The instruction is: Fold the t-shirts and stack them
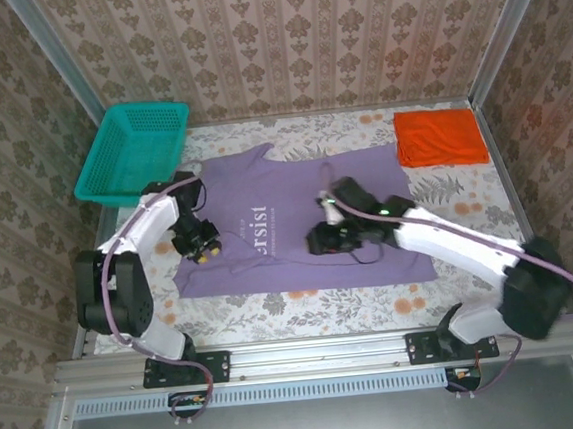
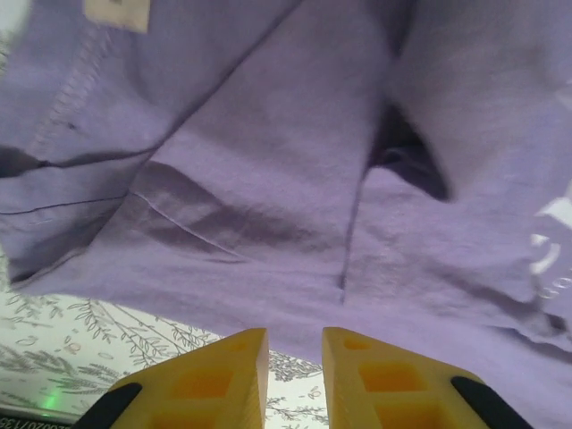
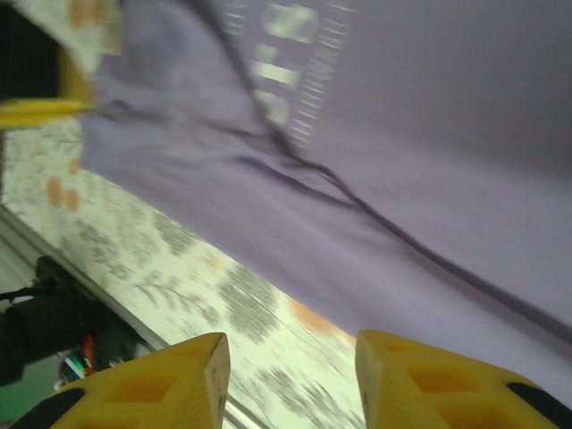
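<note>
The floral-covered table [image 1: 275, 311] carries the whole job. The lavender t-shirt [image 1: 284, 190] lies spread across its middle, printed side up, wrinkled and nowhere near a compact rectangle, so by my reading its folding is barely begun. The teal mesh basket [image 1: 114, 194] sits at the far left corner, just beside the shirt's sleeve. The orange t-shirt [image 1: 439, 137] rests at the far right corner as a tidy folded rectangle, seemingly finished and waiting to be stacked. The right gripper [image 1: 321, 240] hovers over the shirt's middle, fingers well apart and gripping nothing [image 3: 290, 344]. The left gripper [image 1: 201, 244] sits at the shirt's left edge, fingers narrowly apart with no cloth between them [image 2: 295, 335]. Folding the lavender shirt and stacking both remain.
</note>
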Controlling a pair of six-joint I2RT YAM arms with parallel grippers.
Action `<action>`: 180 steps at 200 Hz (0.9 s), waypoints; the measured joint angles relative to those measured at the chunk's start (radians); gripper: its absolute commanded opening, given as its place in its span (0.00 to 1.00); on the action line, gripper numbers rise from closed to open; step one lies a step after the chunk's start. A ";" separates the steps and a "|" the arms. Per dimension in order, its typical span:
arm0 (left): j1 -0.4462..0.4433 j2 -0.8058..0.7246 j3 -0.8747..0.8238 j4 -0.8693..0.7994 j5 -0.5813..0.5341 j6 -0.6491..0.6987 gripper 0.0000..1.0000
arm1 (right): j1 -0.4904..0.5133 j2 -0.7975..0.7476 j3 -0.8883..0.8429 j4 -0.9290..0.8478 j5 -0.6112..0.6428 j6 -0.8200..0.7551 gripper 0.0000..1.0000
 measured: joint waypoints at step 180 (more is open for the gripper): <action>0.228 0.083 -0.146 0.188 0.134 0.126 0.21 | 0.248 0.888 0.966 -0.315 0.100 -0.082 0.39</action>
